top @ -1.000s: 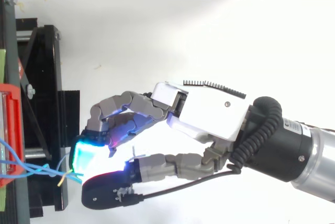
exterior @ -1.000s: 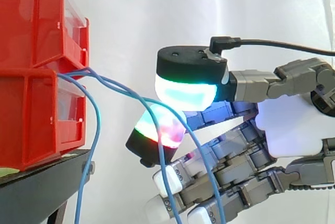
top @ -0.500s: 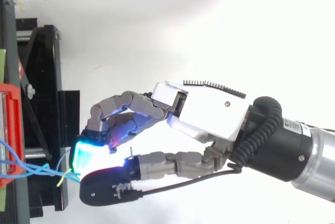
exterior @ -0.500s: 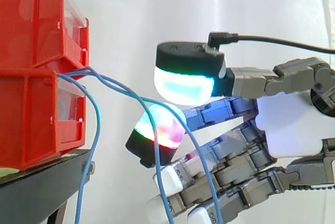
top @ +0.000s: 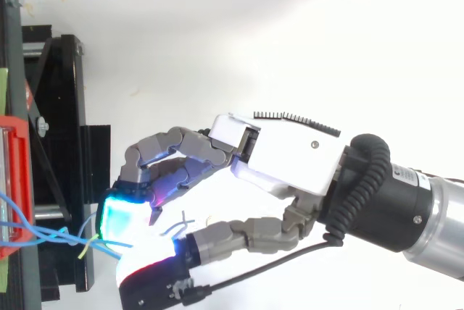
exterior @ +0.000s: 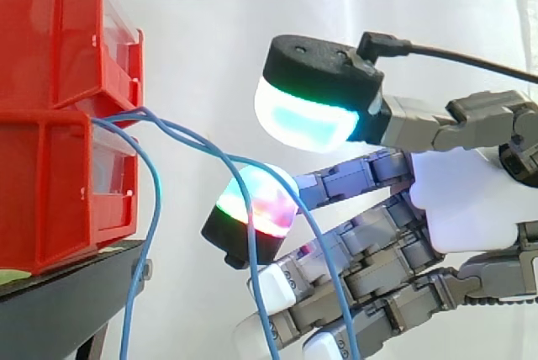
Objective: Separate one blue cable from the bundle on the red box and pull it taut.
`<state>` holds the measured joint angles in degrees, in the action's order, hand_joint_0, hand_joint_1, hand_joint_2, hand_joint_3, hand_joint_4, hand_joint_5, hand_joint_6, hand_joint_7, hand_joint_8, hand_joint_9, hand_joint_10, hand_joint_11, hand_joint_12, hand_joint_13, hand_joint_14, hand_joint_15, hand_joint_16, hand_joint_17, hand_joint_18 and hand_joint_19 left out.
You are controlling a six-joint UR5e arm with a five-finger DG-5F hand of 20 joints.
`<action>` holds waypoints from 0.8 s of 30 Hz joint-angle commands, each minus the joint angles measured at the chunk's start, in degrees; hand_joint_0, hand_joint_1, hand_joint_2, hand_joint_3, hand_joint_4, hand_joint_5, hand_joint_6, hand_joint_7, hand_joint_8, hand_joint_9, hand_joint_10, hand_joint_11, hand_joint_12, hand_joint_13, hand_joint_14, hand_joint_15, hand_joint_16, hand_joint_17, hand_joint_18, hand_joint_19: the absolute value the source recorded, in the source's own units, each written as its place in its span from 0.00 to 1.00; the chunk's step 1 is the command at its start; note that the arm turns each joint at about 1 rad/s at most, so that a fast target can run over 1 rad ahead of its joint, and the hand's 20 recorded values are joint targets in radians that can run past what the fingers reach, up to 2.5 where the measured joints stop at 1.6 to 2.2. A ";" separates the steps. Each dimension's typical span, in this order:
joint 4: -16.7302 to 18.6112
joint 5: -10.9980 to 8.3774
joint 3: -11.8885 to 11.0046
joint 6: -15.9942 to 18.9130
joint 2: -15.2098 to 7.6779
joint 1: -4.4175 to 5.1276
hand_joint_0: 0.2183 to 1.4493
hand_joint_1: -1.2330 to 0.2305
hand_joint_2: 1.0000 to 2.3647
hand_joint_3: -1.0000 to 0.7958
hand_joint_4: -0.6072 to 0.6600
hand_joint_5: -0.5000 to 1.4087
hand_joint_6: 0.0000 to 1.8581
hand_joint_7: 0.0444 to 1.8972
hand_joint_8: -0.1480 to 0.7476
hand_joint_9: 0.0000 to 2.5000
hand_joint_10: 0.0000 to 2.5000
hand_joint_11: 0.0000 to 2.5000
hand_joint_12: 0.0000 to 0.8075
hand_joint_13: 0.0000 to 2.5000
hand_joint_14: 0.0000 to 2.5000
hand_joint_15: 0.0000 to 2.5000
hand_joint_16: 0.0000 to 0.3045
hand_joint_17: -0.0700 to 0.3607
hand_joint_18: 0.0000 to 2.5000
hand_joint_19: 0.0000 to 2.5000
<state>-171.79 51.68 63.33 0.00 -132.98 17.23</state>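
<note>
Far left I've got two red bins (exterior: pixel 59 32) stacked on the black stand (exterior: pixel 59 301), and the blue cables (exterior: pixel 189 140) come out of the gap between them. I count three strands. One hanging strand (exterior: pixel 156 200) drops straight down beside the lower bin. The other two twist round each other once, then run right to my hand (exterior: pixel 462 200), where they lie over the lower glowing pad (exterior: pixel 256 204) and trail down in front of the curled lower fingers. Just the one hand, and it isn't gripping anything: the thumb pad (exterior: pixel 307 116) sits just above that lower pad, so the pinch is slightly open and the strands only rest there. Seen from above, the cables meet that pad just off the stand's edge. My guess on handling: they're thin, light and floppy with a slick jacket, so they'll slip out of a lazy pinch and drag a neighbour along at the twist. I'd take a single strand right where it crosses the lower pad, past the twist, squeeze it firmly between the two pads, then draw away from the bins.
</note>
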 commanded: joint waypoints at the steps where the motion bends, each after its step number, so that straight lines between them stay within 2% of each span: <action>1: -0.04 0.00 0.04 0.00 0.00 0.00 0.21 0.26 0.00 0.28 0.59 0.18 0.47 0.53 0.54 0.34 0.00 0.21 0.49 0.27 0.00 0.11 0.15 0.41 0.29 0.13; 6: -0.04 0.00 -0.05 0.09 0.00 0.00 0.28 0.26 0.00 0.29 0.56 0.18 0.47 0.55 0.51 0.34 0.00 0.21 0.45 0.27 0.00 0.11 0.13 0.37 0.28 0.13; 12: -0.04 0.00 -0.05 0.09 0.00 -0.09 0.28 0.31 0.01 0.37 0.53 0.19 0.47 0.57 0.52 0.35 0.00 0.22 0.45 0.27 0.00 0.11 0.13 0.37 0.28 0.14; 20: -0.21 -0.09 -0.05 0.61 0.00 0.00 0.26 0.34 0.01 0.42 0.53 0.19 0.47 0.59 0.53 0.35 0.01 0.21 0.46 0.27 0.00 0.11 0.14 0.38 0.28 0.14; 24: -1.44 -0.09 -0.05 1.05 0.00 0.00 0.26 0.34 0.01 0.46 0.53 0.20 0.48 0.57 0.57 0.38 0.00 0.21 0.52 0.29 0.00 0.11 0.17 0.43 0.31 0.12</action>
<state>-172.43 51.61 63.30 0.69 -132.98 17.22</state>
